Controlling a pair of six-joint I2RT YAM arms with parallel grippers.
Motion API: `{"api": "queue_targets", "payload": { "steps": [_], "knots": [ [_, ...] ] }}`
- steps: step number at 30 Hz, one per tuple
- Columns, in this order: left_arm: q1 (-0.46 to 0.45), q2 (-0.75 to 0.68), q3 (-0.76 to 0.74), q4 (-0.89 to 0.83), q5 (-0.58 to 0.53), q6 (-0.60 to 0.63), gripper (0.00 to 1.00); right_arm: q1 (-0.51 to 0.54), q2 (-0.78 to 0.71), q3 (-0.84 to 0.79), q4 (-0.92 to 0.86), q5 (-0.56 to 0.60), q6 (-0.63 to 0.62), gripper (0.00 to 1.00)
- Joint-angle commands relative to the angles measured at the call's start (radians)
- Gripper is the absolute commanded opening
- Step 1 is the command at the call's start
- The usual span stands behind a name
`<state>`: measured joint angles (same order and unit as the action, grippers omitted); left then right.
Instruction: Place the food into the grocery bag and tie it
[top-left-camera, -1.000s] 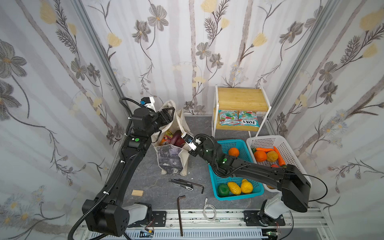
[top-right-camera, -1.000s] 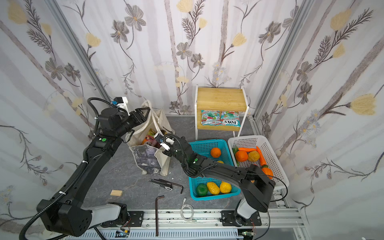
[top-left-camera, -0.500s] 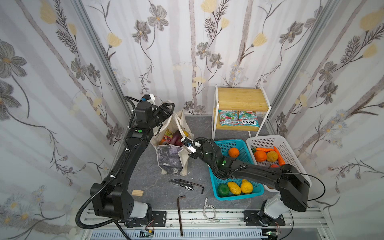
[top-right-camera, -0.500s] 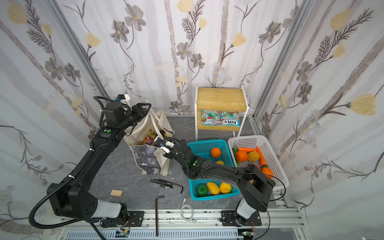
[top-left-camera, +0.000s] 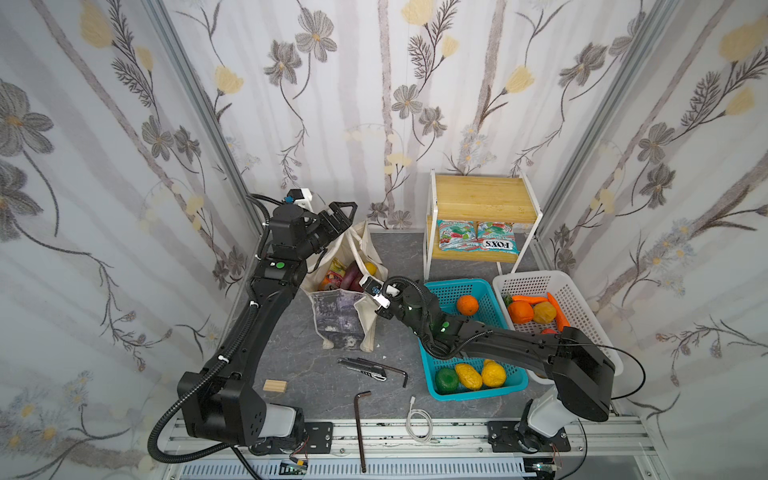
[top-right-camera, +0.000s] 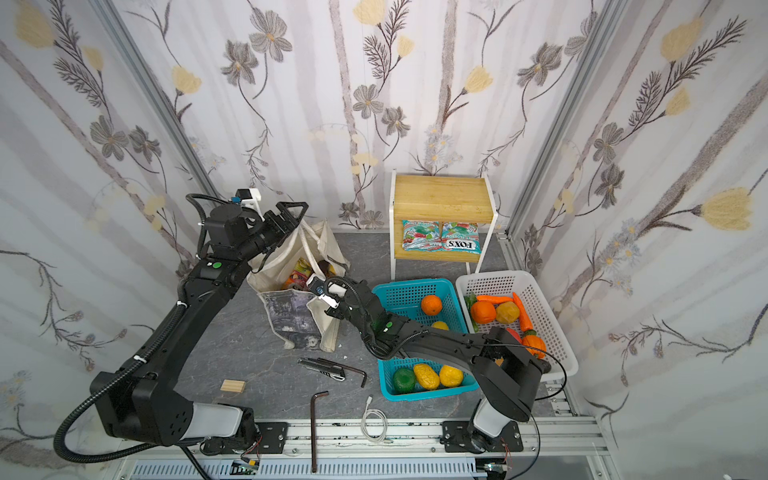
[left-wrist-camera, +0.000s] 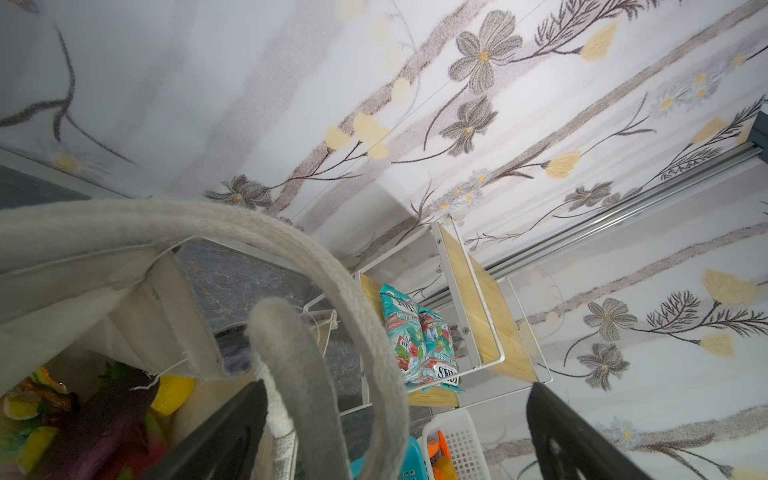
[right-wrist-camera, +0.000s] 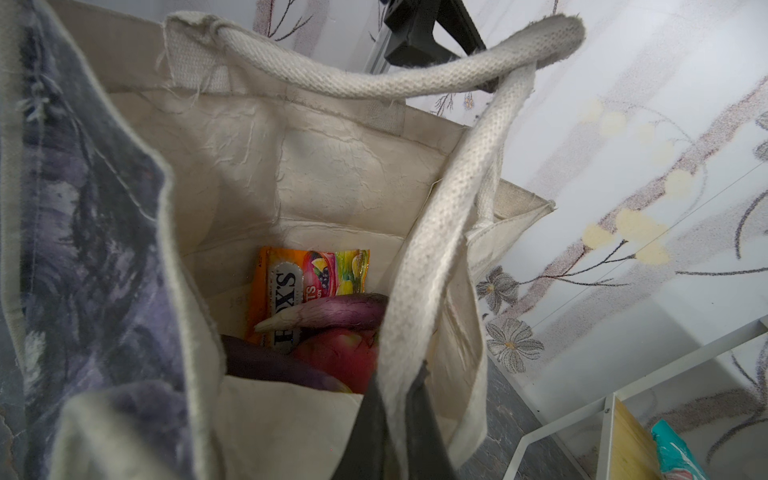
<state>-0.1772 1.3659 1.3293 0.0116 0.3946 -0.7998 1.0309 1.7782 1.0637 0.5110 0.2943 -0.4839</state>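
Left end effector (left-wrist-camera: 395, 436) is spread wide, and a cream handle loop (left-wrist-camera: 324, 262) of the grocery bag (top-left-camera: 336, 320) hangs unclamped between its fingers. Right end effector (right-wrist-camera: 395, 390) is pressed together on a handle strap (right-wrist-camera: 432, 257). Food (right-wrist-camera: 332, 311) lies inside the bag, which stands upright on the bench (top-left-camera: 299, 361).

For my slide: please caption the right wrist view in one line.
Right gripper shut on a handle of the grocery bag; packet, eggplant and dragon fruit inside.

cream tote (top-left-camera: 336, 316) (grey-purple print), turquoise basket (top-left-camera: 482, 392), white basket (top-left-camera: 582, 307)
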Motion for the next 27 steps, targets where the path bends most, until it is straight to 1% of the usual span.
{"api": "queue_targets", "payload": {
  "steps": [1,5,7,8,9,10,11,12,14,16,18,20,24,25,26,27],
  "knots": [
    [0.025,-0.032,-0.023,0.034,-0.051,-0.018,1.00,0.001,0.011,0.013,0.014,0.005,-0.004,0.00],
    [0.094,-0.091,-0.079,0.039,-0.106,-0.083,1.00,0.001,0.023,0.035,-0.009,0.030,-0.005,0.00],
    [0.106,-0.099,-0.088,0.039,-0.119,-0.094,1.00,0.001,0.031,0.045,-0.020,0.032,-0.005,0.00],
    [0.106,-0.093,-0.084,0.042,-0.107,-0.095,1.00,0.002,0.034,0.046,-0.022,0.031,-0.004,0.00],
    [0.105,-0.082,-0.079,0.046,-0.084,-0.098,0.98,0.003,0.035,0.047,-0.020,0.031,-0.005,0.00],
    [0.105,-0.066,-0.076,0.065,-0.044,-0.098,0.91,0.003,0.036,0.047,-0.017,0.032,-0.004,0.00],
    [0.105,-0.048,-0.078,0.109,0.022,-0.095,0.83,0.004,0.036,0.047,-0.017,0.032,-0.004,0.00],
    [0.104,-0.028,-0.076,0.133,0.055,-0.106,0.78,0.006,0.036,0.048,-0.016,0.031,-0.005,0.00],
    [0.107,0.004,-0.077,0.160,0.070,-0.139,0.75,0.008,0.040,0.056,-0.023,0.035,-0.005,0.00],
    [0.109,0.037,-0.082,0.216,0.097,-0.184,0.67,0.010,0.042,0.064,-0.031,0.041,-0.004,0.00],
    [0.108,0.072,-0.075,0.246,0.113,-0.223,0.65,0.012,0.043,0.064,-0.034,0.043,-0.004,0.00],
    [0.107,0.100,-0.062,0.256,0.128,-0.232,0.63,0.013,0.045,0.065,-0.035,0.046,-0.005,0.00],
    [0.105,0.114,-0.053,0.269,0.136,-0.203,0.36,0.015,0.050,0.073,-0.044,0.064,-0.005,0.00],
    [0.104,0.110,-0.052,0.269,0.138,-0.195,0.34,0.015,0.051,0.074,-0.044,0.068,-0.006,0.00],
    [0.105,0.110,-0.053,0.269,0.143,-0.190,0.35,0.015,0.050,0.074,-0.042,0.070,-0.008,0.00],
    [0.105,0.113,-0.055,0.269,0.150,-0.191,0.40,0.015,0.050,0.073,-0.042,0.070,-0.009,0.00]
  ]
}}
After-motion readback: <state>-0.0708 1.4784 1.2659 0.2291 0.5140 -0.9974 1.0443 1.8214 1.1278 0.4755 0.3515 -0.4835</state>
